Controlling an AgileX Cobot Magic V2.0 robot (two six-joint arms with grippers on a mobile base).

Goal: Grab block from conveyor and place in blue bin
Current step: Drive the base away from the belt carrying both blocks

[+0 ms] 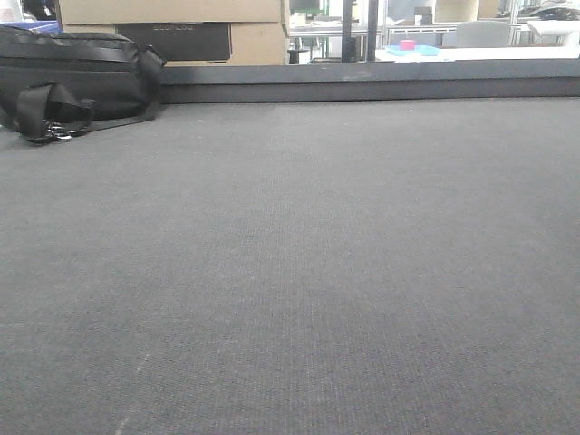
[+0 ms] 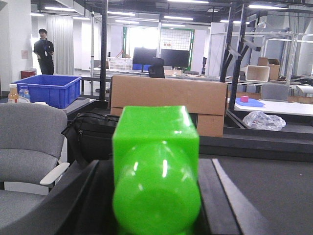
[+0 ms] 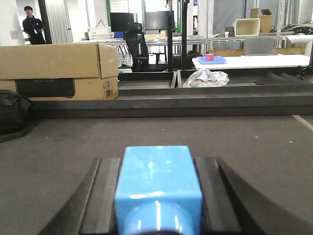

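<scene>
My left gripper (image 2: 155,169) is shut on a glossy green block (image 2: 155,171), gripped between its black fingers (image 2: 80,198), above the belt's left edge. My right gripper (image 3: 157,169) is shut on a light blue block (image 3: 157,178), held low over the conveyor (image 3: 146,129). The dark grey woven belt fills the exterior view (image 1: 290,272), where neither gripper shows. It also lies at the right of the left wrist view (image 2: 274,188). A blue bin (image 2: 46,90) stands far off to the left, beyond a grey chair.
A black bag (image 1: 72,82) lies on the belt's far left corner, with cardboard boxes (image 1: 172,27) behind the raised far edge (image 1: 362,82). A grey office chair (image 2: 27,147) stands left of the belt. A person (image 2: 44,51) stands in the background.
</scene>
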